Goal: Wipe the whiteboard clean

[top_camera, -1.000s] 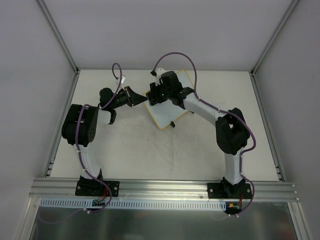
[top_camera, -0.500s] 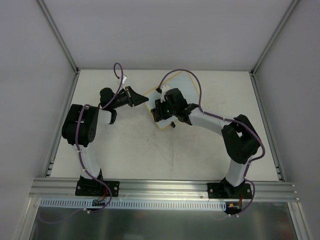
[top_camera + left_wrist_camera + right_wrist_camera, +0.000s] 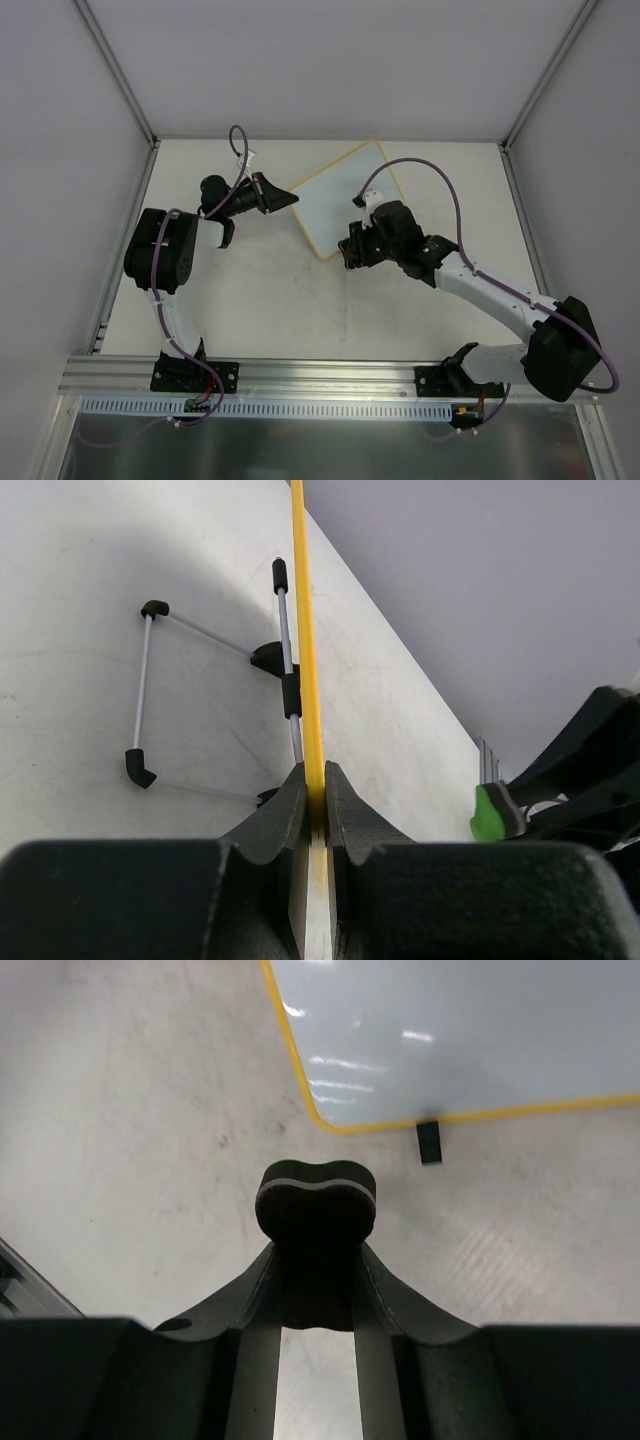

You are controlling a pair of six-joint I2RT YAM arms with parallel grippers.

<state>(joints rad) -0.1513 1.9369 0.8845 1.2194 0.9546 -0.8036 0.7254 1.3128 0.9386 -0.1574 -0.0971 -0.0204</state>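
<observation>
Jaws of left gripper [image 3: 280,197] pressed onto the yellow frame of whiteboard [image 3: 345,195], left edge; board lies skewed, far-centre of counter [image 3: 250,290]. Judged light, stiff, thin, slick-faced. Rim is the only sound hold, and it may skid or tip under wiping pressure. Right gripper [image 3: 352,252] pinches black eraser [image 3: 316,1200], just off board's near corner.

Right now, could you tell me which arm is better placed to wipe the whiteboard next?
Right. The right claw grips the black eraser just off the near corner of the whiteboard, while the left claw is clamped on its frame, steadying it.
</observation>
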